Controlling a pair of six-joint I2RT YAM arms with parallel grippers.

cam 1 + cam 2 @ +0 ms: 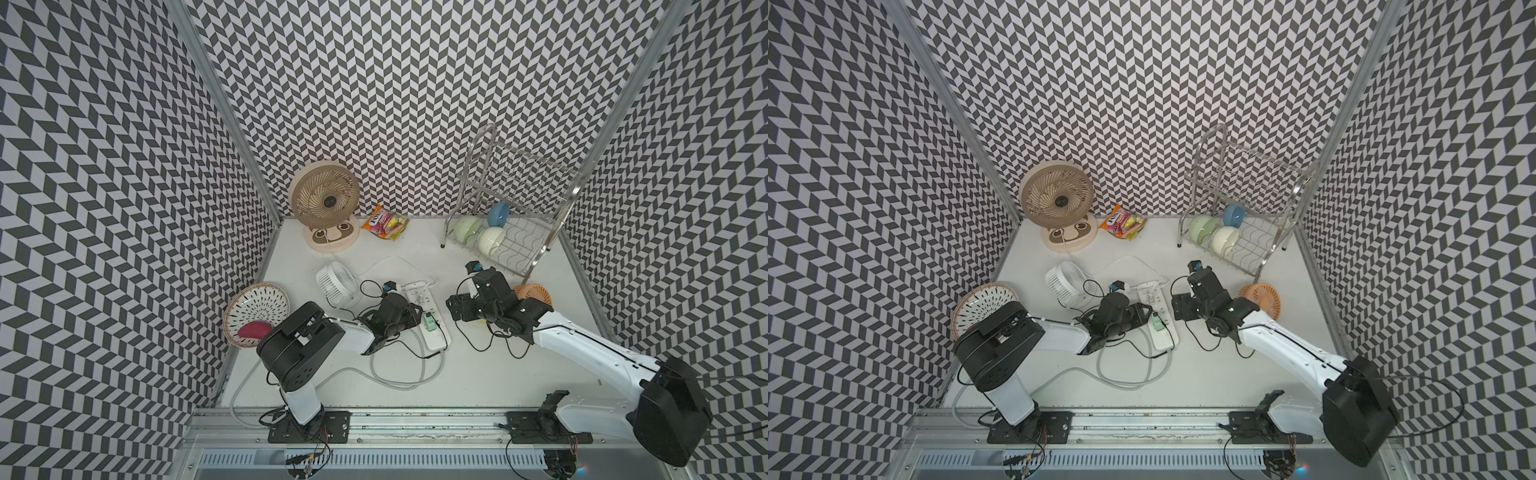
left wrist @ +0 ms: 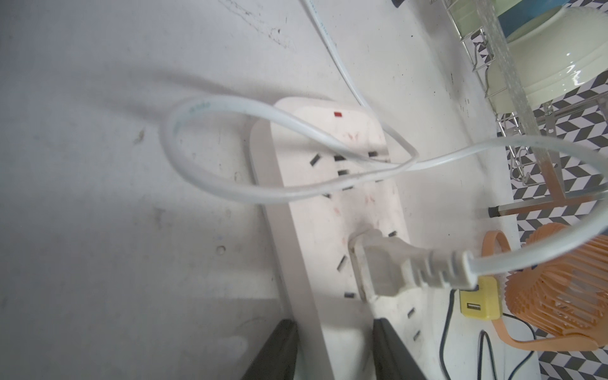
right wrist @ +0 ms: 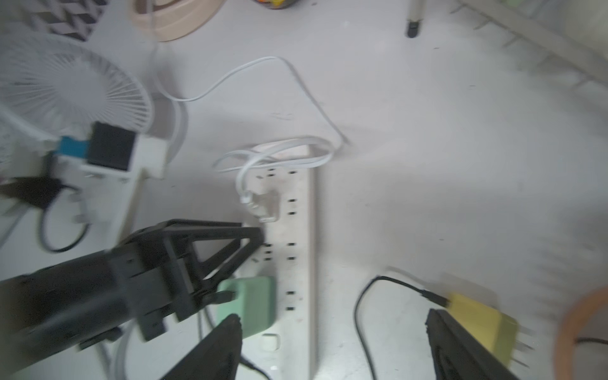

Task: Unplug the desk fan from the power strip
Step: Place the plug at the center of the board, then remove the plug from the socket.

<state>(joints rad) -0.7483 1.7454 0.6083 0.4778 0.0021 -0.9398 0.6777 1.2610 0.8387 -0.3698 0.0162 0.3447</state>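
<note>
The white power strip (image 1: 437,337) (image 1: 1163,334) lies lengthwise mid-table. A green adapter (image 3: 253,302) and a white flat-cord plug (image 2: 394,266) sit in its sockets. A yellow adapter (image 3: 477,322) on a black cable lies on the table beside the strip with its prongs bare, next to the orange desk fan (image 1: 534,295). My right gripper (image 3: 332,317) (image 1: 455,308) is open wide above the strip's edge and holds nothing. My left gripper (image 2: 332,324) (image 1: 417,311) is partly open, one finger beside the strip's side and the other on its top face.
A small white fan (image 1: 334,282) stands left of the strip and a beige fan (image 1: 326,203) at the back wall. A dish rack (image 1: 511,216) with bowls is at the back right, a snack bag (image 1: 384,222) near it, and a woven basket (image 1: 255,313) at the left wall. Cords loop near the strip.
</note>
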